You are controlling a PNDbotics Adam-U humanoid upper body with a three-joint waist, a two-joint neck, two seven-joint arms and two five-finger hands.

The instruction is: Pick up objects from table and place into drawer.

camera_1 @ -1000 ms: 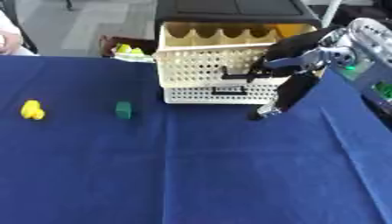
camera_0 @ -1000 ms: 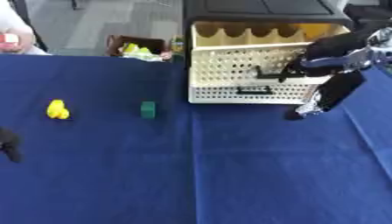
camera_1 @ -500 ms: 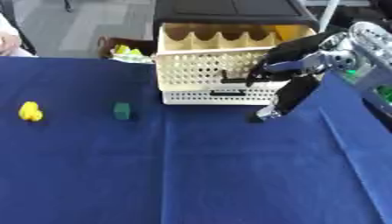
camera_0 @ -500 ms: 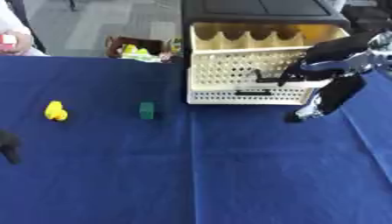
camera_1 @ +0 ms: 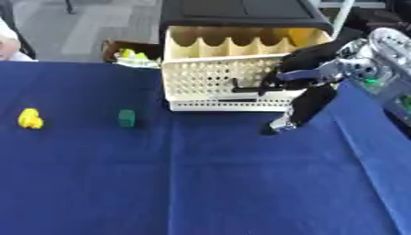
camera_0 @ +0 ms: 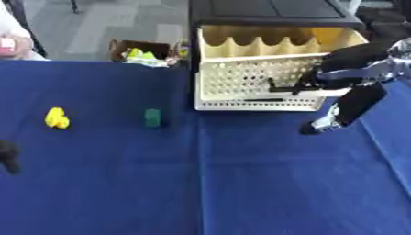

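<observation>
A cream perforated drawer (camera_0: 241, 75) stands pulled out of a black cabinet (camera_0: 265, 11) at the far side of the blue table (camera_0: 201, 183). My right hand (camera_0: 353, 62) comes in from the right, its fingers curled at the black handle (camera_0: 273, 89) on the drawer's front and one digit hanging down toward the cloth. A small yellow object (camera_0: 56, 118) and a green block (camera_0: 152, 117) lie on the table to the left of the drawer. Only a dark bit of my left hand (camera_0: 9, 155) shows at the lower left edge.
Behind the table's far edge, left of the cabinet, sits a brown box (camera_0: 144, 49) holding yellow-green items. The blue cloth runs from the drawer front to the near edge.
My right hand has shifted slightly down and toward me at the drawer front. The yellow object and green block have not moved.
</observation>
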